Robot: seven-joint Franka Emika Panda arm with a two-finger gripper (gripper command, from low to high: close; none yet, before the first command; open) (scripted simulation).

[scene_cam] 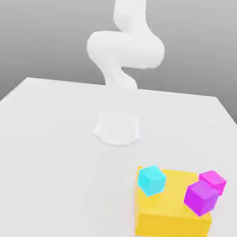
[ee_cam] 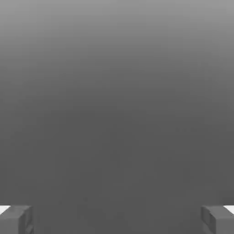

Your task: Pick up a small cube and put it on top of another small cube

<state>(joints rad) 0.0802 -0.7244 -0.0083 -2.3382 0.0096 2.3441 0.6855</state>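
Note:
Three small cubes rest on a yellow block (scene_cam: 171,221) near the table's front, on the exterior view's right. The cyan cube (scene_cam: 151,179) sits at the block's left corner. A magenta cube (scene_cam: 213,180) sits at the far right corner, and a purple cube (scene_cam: 201,197) stands just in front of it, close to or touching it. In the hand view my gripper (ee_cam: 117,220) is open: its grey fingertips (ee_cam: 16,220) stand far apart with nothing between them, facing a plain grey background.
The white arm (scene_cam: 125,46) rises from its round base (scene_cam: 117,128) at the middle of the white table (scene_cam: 44,159) and bends upward out of the picture. Bare tabletop lies to the left of and behind the yellow block.

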